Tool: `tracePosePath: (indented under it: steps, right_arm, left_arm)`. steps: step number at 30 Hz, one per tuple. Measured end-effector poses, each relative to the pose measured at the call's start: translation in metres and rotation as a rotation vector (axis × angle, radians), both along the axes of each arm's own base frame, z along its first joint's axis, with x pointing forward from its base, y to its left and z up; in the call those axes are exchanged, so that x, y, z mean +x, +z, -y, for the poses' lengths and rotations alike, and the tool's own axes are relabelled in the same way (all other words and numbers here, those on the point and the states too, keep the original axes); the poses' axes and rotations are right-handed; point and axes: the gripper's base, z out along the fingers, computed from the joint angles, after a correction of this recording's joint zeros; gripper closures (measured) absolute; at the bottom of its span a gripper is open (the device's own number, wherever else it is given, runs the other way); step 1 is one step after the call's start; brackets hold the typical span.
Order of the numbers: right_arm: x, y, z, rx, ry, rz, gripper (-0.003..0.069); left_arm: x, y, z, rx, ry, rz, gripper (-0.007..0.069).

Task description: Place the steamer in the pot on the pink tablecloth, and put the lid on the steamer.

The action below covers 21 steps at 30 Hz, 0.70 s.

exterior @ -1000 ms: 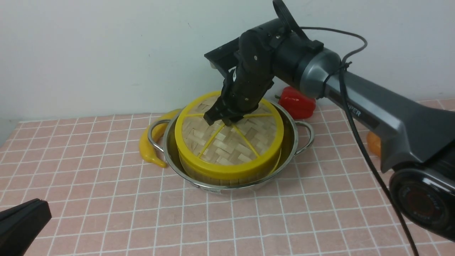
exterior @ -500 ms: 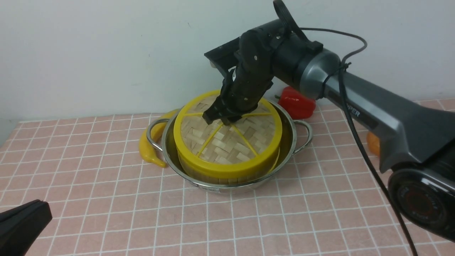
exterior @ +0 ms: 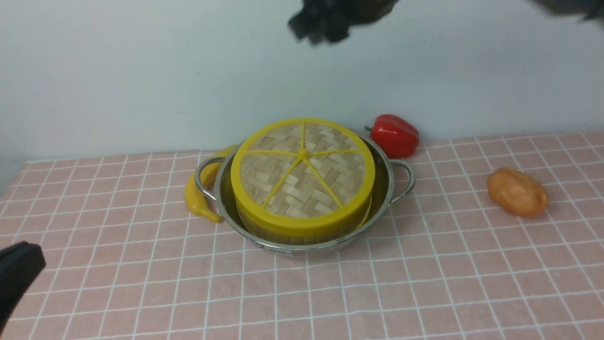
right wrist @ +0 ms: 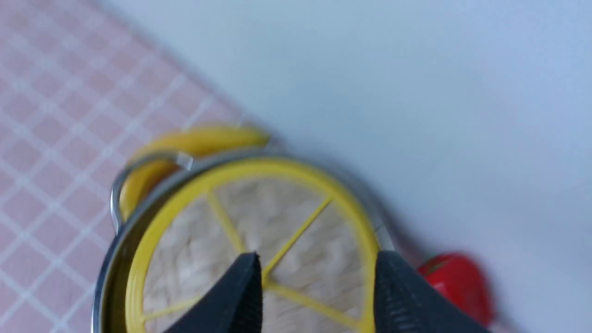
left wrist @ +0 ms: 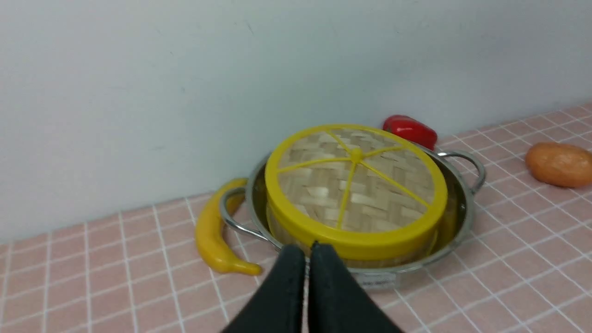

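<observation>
The lid point(exterior: 302, 167), a woven disc with yellow rim and spokes, lies flat on the steamer point(exterior: 302, 237). Only a strip of the steamer's bamboo wall shows. The steamer stands in the steel pot point(exterior: 388, 189) on the pink tablecloth point(exterior: 377, 283). My right gripper point(exterior: 325, 23) is high above the pot, blurred. In the right wrist view it point(right wrist: 319, 261) is open and empty over the lid point(right wrist: 240, 240). My left gripper point(exterior: 16, 269) is at the near left, apart from the pot. In the left wrist view it point(left wrist: 307, 247) is shut and empty, facing the pot point(left wrist: 462, 222) and lid point(left wrist: 356, 185).
A yellow curved banana point(exterior: 196, 198) lies against the pot's left handle. A red bell pepper point(exterior: 395, 134) sits behind the pot on the right by the wall. An orange potato-like lump point(exterior: 516, 191) lies at the right.
My right gripper has let go of the lid's hub and risen far above the pot. The lid stays on the steamer. My left gripper has drawn back slightly.
</observation>
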Motion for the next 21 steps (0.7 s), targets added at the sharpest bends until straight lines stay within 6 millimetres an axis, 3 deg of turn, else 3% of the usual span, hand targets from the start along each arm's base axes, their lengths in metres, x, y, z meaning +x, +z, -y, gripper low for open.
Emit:
tracePosePath:
  steps: [1,3,4,6,8,10,13,15,16,17,19,20,21]
  right_arm:
    - [-0.025,0.04,0.024,0.048,-0.029,0.088,0.0316]
    - [-0.059,0.079,0.055,0.109,-0.058,0.175,0.0327]
    - [-0.067,0.087,0.061,0.123,-0.061,0.19,0.0331]
    - [-0.11,0.111,0.096,0.158,-0.088,0.245,0.0365]
    - [-0.143,0.114,0.118,0.159,-0.095,0.253,0.0406]
    - [-0.166,0.102,0.133,0.142,-0.099,0.22,0.0449]
    - [-0.193,0.067,0.15,0.112,-0.107,0.152,0.0515]
    - [-0.203,0.021,0.156,0.108,-0.104,0.124,0.0563]
    - [-0.207,0.019,0.158,0.115,-0.104,0.134,0.0571]
    - [-0.212,-0.016,0.161,0.119,-0.097,0.125,0.0594]
    - [-0.219,-0.042,0.164,0.154,-0.084,0.16,0.0624]
    - [-0.222,-0.07,0.164,0.174,-0.074,0.17,0.0642]
    - [-0.223,-0.074,0.164,0.178,-0.072,0.172,0.0645]
  left_arm:
    - [0.001,0.002,-0.002,0.028,0.017,0.036,0.0613]
    - [0.002,0.004,-0.003,0.049,0.03,0.066,0.0613]
    - [0.002,0.005,-0.004,0.053,0.033,0.072,0.0613]
    - [0.002,0.006,-0.004,0.066,0.04,0.088,0.0605]
    - [0.002,0.006,-0.004,0.067,0.04,0.089,0.0602]
    - [0.002,0.006,-0.004,0.061,0.039,0.087,0.0602]
    - [0.002,0.006,-0.004,0.055,0.036,0.08,0.0602]
    - [0.002,0.005,-0.004,0.051,0.032,0.069,0.0592]
    - [0.002,0.005,-0.004,0.051,0.032,0.067,0.0592]
    - [0.002,0.003,-0.003,0.054,0.03,0.054,0.0591]
    - [0.002,0.003,-0.003,0.055,0.029,0.048,0.0584]
    - [0.001,0.002,-0.003,0.054,0.027,0.044,0.058]
    - [0.001,0.002,-0.003,0.054,0.027,0.043,0.058]
